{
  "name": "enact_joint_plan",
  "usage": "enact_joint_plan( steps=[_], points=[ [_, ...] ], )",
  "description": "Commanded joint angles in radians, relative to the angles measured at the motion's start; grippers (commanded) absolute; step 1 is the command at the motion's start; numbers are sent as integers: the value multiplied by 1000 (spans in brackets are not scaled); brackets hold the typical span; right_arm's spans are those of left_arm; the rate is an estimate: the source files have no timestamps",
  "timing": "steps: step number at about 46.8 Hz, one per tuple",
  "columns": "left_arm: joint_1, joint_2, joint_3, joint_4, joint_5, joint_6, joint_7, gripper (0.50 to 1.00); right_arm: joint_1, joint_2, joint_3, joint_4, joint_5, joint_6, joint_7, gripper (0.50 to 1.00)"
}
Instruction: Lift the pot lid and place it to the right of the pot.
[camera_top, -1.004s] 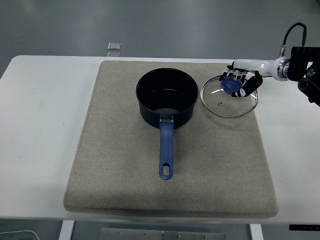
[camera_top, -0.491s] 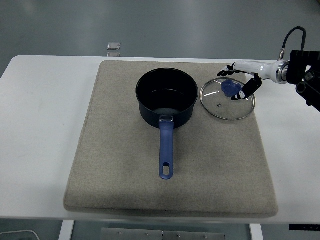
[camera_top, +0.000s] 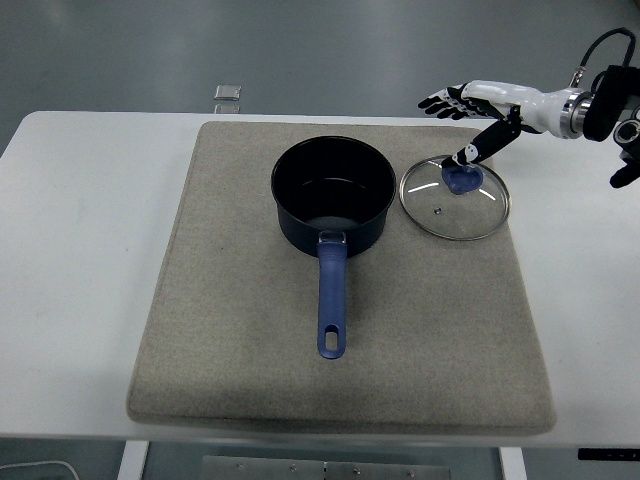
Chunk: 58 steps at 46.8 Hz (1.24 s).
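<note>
Head view coverage: the pot lid (camera_top: 455, 197) is seen lying flat on the grey mat (camera_top: 230, 350), toward the mat's far right corner, just beside the pot (camera_top: 334, 192) on its right, a narrow gap showing between the two rims. The pot itself is uncovered, set near the middle of the mat's far half, its blue handle (camera_top: 332, 300) pointed at the near edge of the desk (camera_top: 70, 250). By the look of it, the placing is judged done.

The right robot hand (camera_top: 462, 118) is seen above the lid's far side, fingers spread and nothing held; one dark fingertip (camera_top: 471, 153) appears just at the blue knob (camera_top: 461, 178), though contact cannot be confirmed. The left robot hand is not seen at all.

On handling: the lid is judged to be glass with a metal rim, so stiff, fairly light, but breakable and slick on its domed face. The knob at the centre is the sensible place for a hold; the rim lies flat against the mat and offers little for fingers. The mat is judged soft enough to cushion it. A small grey object (camera_top: 228, 92) is noted at the desk's far edge, well apart from the action.
</note>
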<state>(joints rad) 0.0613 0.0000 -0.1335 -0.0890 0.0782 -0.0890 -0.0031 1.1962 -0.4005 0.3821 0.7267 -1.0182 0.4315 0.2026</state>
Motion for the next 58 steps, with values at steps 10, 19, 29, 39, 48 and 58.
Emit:
enact_joint_plan(
  steps=[10,19,29,39,48,58],
  points=[
    [0,0,0,0,0,0,0,1000,-29,12,41,-3,361,-59,0,915],
    [0,0,0,0,0,0,0,1000,-58,28,41,-7,546,-129,-5,932],
    [0,0,0,0,0,0,0,1000,-99,54,40,-17,799,-146,-23,932],
    [0,0,0,0,0,0,0,1000,-138,63,43,-17,917,-149,-28,932],
    [0,0,0,0,0,0,0,1000,-152,62,41,-17,917,-138,-25,932],
    [0,0,0,0,0,0,0,1000,-155,62,40,-20,915,-143,-23,932]
  ],
)
